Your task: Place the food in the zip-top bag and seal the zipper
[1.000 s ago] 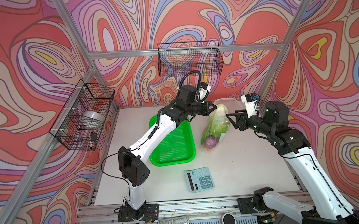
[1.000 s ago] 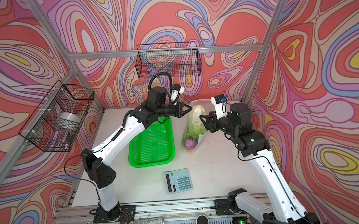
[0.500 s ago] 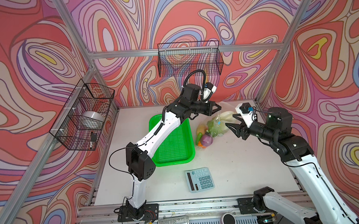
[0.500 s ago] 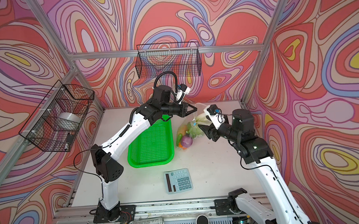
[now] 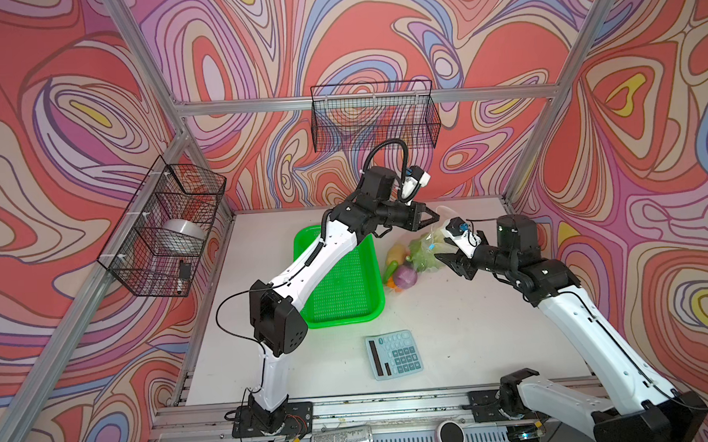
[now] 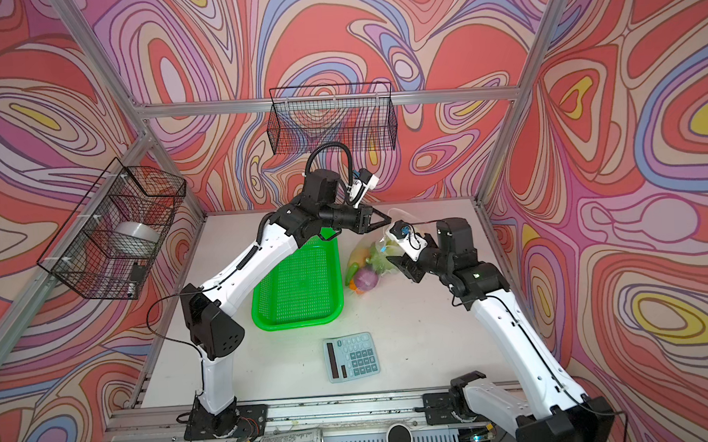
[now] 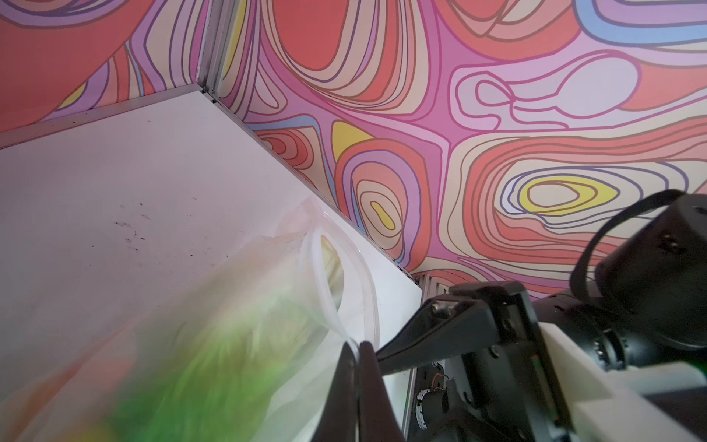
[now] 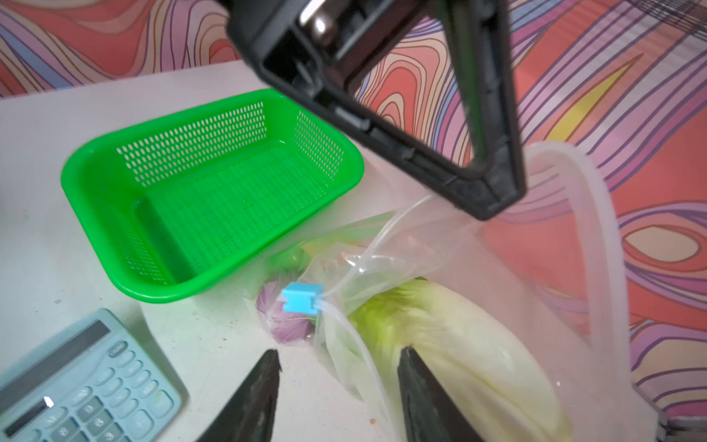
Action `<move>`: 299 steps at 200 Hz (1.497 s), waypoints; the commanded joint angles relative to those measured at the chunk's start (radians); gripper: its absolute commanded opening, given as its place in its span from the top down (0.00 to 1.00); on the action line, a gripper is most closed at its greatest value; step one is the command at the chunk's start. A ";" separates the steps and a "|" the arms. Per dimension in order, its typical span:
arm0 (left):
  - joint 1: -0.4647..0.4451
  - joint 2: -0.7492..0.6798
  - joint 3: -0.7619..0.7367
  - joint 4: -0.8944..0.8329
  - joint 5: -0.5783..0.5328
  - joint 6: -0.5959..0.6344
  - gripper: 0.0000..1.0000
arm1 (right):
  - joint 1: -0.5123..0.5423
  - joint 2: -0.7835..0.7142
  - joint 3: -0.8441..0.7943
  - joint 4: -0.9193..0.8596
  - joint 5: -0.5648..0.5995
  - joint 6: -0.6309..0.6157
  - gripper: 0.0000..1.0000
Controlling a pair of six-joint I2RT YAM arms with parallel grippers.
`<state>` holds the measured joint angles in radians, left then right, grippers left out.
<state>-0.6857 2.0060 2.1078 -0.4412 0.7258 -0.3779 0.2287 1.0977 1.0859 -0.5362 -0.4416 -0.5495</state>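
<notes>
The left gripper [image 7: 357,346] is clamped tight on one lip of the zip-top bag [image 8: 421,237], pinching the clear film right at the zipper [image 7: 315,264]. It holds that corner up off the table [image 5: 474,328], so the load hangs down and away from the mouth. The two zip strips gape apart in a loop, so the mouth is not yet sealed.

The right gripper [image 8: 336,356] sits at about six o'clock from the left one in both top views. Its jaws are partly spread and astride the bag's lower edge, gripping nothing that I can see. The light-blue slider tab [image 8: 302,302] rides at one end of the strip, just ahead of those fingertips. I judge the right gripper is placed there to take the tab and run it along the strip while the left gripper holds the strip taut.

The food looks bagged. The napa cabbage [image 8: 478,344] fills the upper part, and the purple onion [image 5: 405,275] sags at the low end with smaller orange and green pieces that are hard to name. In a top view the bag lies at three o'clock from the green basket [image 5: 343,281], which holds nothing. A calculator [image 5: 394,354] lies at six o'clock from the bag, well apart.

The film is slack, so a grab for the tab risks catching plastic instead.
</notes>
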 commanded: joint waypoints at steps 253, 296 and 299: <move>0.137 -0.325 -0.620 0.730 0.161 -0.018 0.17 | -0.003 0.093 0.258 0.031 -0.001 0.536 1.00; 0.119 -0.240 -0.563 0.777 0.169 0.009 0.42 | -0.002 0.112 0.262 0.024 -0.030 0.546 1.00; 0.118 -0.234 -0.561 0.781 0.171 0.008 0.45 | -0.003 0.113 0.263 0.026 -0.031 0.547 1.00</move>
<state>-0.5560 1.7332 1.5040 0.2367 0.8616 -0.3855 0.2287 1.2057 1.3167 -0.5232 -0.4404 -0.0242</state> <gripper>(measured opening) 0.682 0.041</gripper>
